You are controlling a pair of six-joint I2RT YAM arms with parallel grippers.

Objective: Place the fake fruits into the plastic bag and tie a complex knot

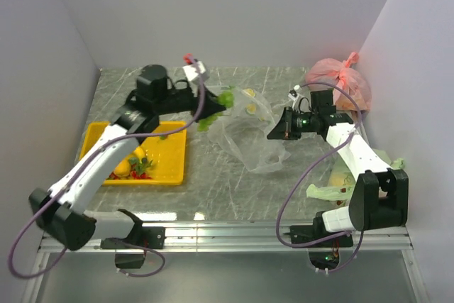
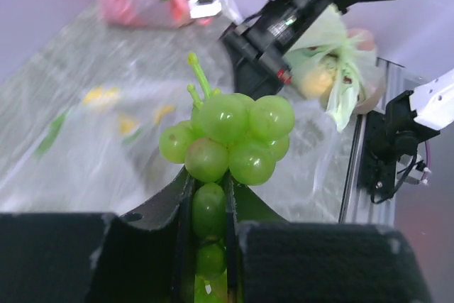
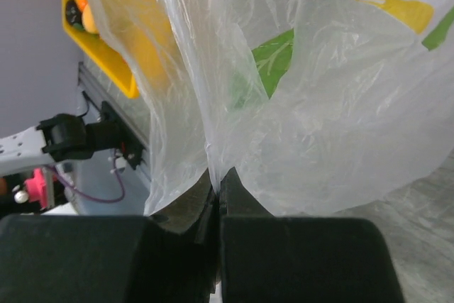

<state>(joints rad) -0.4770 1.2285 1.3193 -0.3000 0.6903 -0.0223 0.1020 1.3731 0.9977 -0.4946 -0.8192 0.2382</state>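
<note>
"Left wrist showed what?"

"My left gripper (image 2: 210, 196) pinched the grape bunch (image 2: 227, 140) by its lower grapes, the rest jutting past my tips. Light, hard, slick, I judged; it could slip."

"And right?"

"My right gripper (image 3: 216, 186) was clamped on the plastic bag (image 3: 319, 104), limp film rising from my tips; a gathered edge held best, I reckoned."

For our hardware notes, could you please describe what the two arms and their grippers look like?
The left arm and right arm have white shells with black joints and bases. A purple cable loops along each. The gripper fingers are black and wedge-shaped.
</note>
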